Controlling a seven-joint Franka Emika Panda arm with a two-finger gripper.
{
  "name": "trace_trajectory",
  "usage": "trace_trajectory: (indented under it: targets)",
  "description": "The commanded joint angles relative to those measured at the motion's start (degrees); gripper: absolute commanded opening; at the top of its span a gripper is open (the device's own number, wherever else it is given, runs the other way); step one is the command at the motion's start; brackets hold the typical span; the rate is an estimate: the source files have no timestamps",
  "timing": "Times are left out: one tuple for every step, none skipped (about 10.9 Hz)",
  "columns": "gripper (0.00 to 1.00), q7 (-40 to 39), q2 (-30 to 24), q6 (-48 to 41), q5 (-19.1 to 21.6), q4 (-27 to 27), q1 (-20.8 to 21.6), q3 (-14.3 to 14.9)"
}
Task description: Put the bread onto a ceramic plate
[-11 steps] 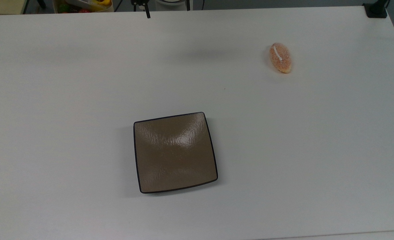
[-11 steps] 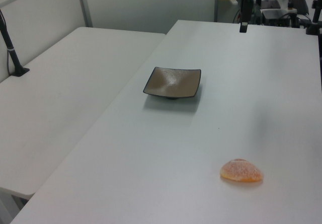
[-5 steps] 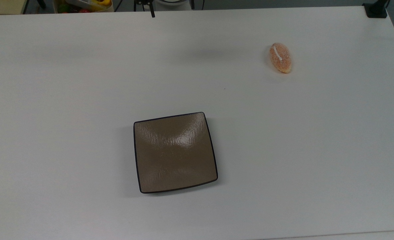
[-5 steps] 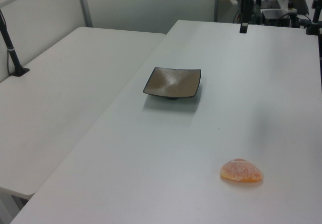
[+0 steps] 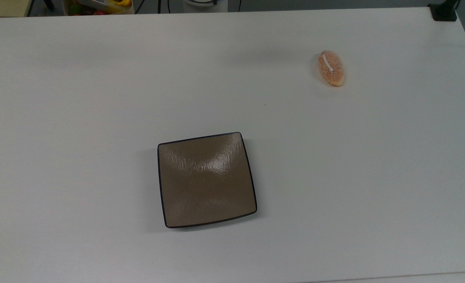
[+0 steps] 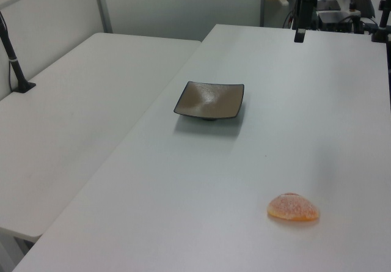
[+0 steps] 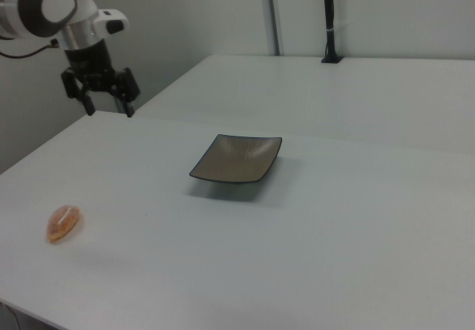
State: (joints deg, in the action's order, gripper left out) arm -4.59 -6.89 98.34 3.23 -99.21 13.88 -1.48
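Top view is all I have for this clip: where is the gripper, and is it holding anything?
Observer: In the right view, the gripper hangs open and empty above the table's far edge.
Operator: Is it close to the bread?
Observer: No. The bread lies on the table well below it, nearer the right view's camera.
Operator: Is the plate flat?
Observer: No. The left view shows the ceramic plate with edges curving up off the table.
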Motion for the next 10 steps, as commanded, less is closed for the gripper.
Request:
trace_trajectory:
  targets:
    - [1.00,2.74,-1.20,-1.49,0.81,-0.63,1.77,-4.83]
    - [1.00,5.36,-1.20,-1.40,0.81,-0.72,1.86,-7.03]
    - [1.00,7.30,-1.20,-1.40,0.81,-0.89,1.86,-9.05]
    - [1.00,8.36,-1.11,-1.40,1.07,-0.98,1.86,-10.90]
    - [1.00,10.11,-1.02,-0.97,2.03,-1.24,1.86,-13.53]
    - [1.00,11.87,-0.94,-0.70,2.04,-2.12,1.86,-16.34]
    - [1.00,12.58,-0.76,-0.61,2.04,-2.47,1.86,-18.72]
    - [1.00,12.59,-0.41,-0.61,2.13,-2.65,1.86,-20.31]
    - [1.00,12.68,0.29,0.26,2.22,-2.83,1.94,-21.10]
    - [1.00,12.68,0.73,3.23,2.22,-4.57,1.94,-22.33]
